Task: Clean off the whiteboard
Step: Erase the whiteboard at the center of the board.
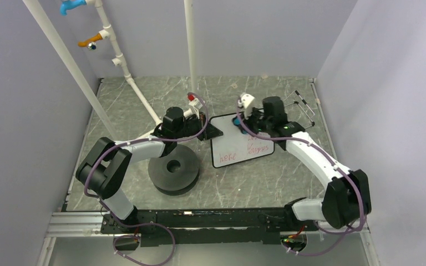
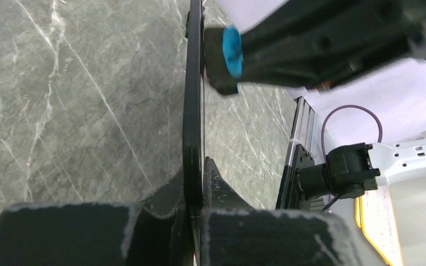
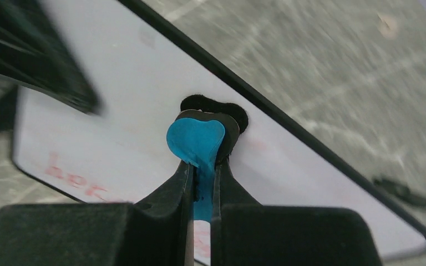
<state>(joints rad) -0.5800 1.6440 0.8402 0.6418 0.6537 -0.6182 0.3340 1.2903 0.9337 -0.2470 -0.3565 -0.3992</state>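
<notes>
A: How far along?
B: Barely. Left hand (image 2: 193, 213) pinches the whiteboard (image 1: 230, 137) edge above the table (image 1: 144, 100). Right hand (image 3: 202, 174) clamps the eraser (image 3: 197, 138) against its far edge. Red writing (image 1: 227, 157) not yet wiped.

The left arm (image 1: 138, 148) and the right arm (image 1: 310, 156) are built alike, from white tubular links joined by bulky black housings. A thin purple cable (image 1: 87, 183) is looped along each. Both are bolted to a black base rail (image 1: 211, 221). A small green light (image 1: 284, 128) is seen on the right wrist. The left claw (image 2: 193, 191) and the right claw (image 3: 202, 172) are fitted with black wedge-shaped fingers, and pale scuffed edges are seen on the blocks behind them.
</notes>
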